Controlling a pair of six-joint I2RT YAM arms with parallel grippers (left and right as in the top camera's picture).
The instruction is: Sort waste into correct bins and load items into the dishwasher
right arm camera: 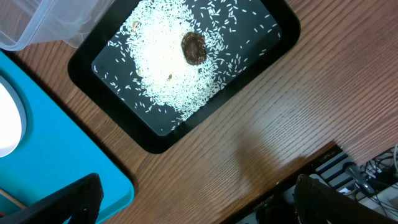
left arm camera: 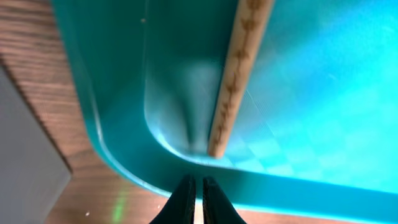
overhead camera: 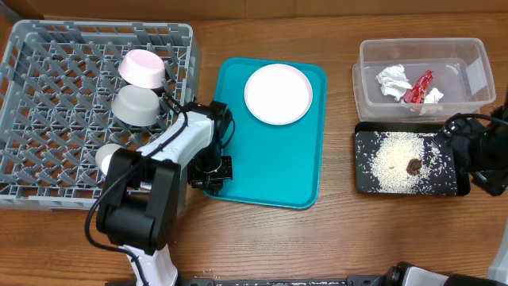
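The wooden stick (left arm camera: 239,74) lies on the teal tray (overhead camera: 270,171) near its front-left corner; my left arm hides it in the overhead view. My left gripper (left arm camera: 196,199) is shut and empty, just outside the tray rim and short of the stick's end; it also shows in the overhead view (overhead camera: 213,184). The white plate (overhead camera: 278,94) sits on the teal tray. The dish rack (overhead camera: 48,127) holds a pink bowl (overhead camera: 143,69), a grey bowl (overhead camera: 136,105) and a small cup (overhead camera: 107,157). My right gripper (right arm camera: 199,205) is open and empty over the right end of the black tray (right arm camera: 155,140).
The clear tub (overhead camera: 373,87) at the back right holds white tissue (overhead camera: 393,81) and a red wrapper (overhead camera: 419,87). The black tray (overhead camera: 365,171) holds rice grains (overhead camera: 393,159) and a brown lump (overhead camera: 414,166). My right arm (overhead camera: 480,151) stands at its right end.
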